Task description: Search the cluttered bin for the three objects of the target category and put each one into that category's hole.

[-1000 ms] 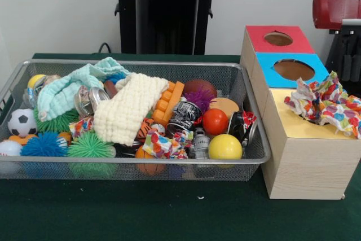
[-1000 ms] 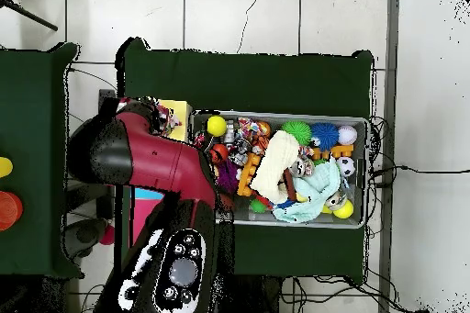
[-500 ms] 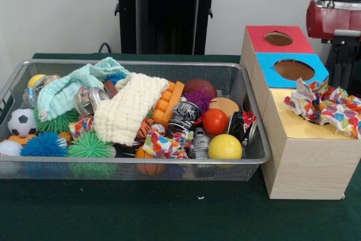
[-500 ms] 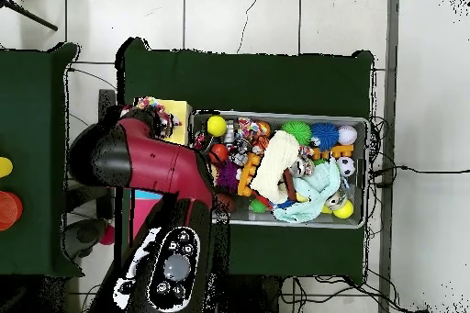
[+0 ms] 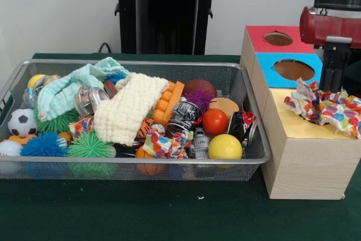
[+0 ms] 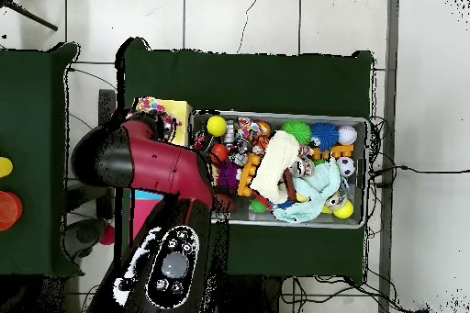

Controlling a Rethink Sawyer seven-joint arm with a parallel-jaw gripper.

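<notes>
A crumpled wad of colourful dotted paper (image 5: 324, 105) lies on the yellow top of the wooden box (image 5: 304, 162), covering that section's hole; from above the wad (image 6: 154, 107) shows just past the red arm (image 6: 147, 158). My gripper (image 5: 332, 80) hangs just behind the wad, beside the blue hole (image 5: 294, 69); its lower end is hidden by the paper. Two more crumpled paper wads (image 5: 163, 144) (image 5: 82, 123) lie in the mesh bin (image 5: 141, 63).
The bin also holds a cream knitted cloth (image 5: 128, 108), a mint cloth (image 5: 67, 88), spiky balls, a yellow ball (image 5: 224, 147), a red ball (image 5: 215, 121), cans and orange bricks. A red hole (image 5: 278, 38) is at the box's far end.
The arm has shifted leftward in the front view and now stands over the box behind the paper wad. The wad and the bin's contents have not moved.
</notes>
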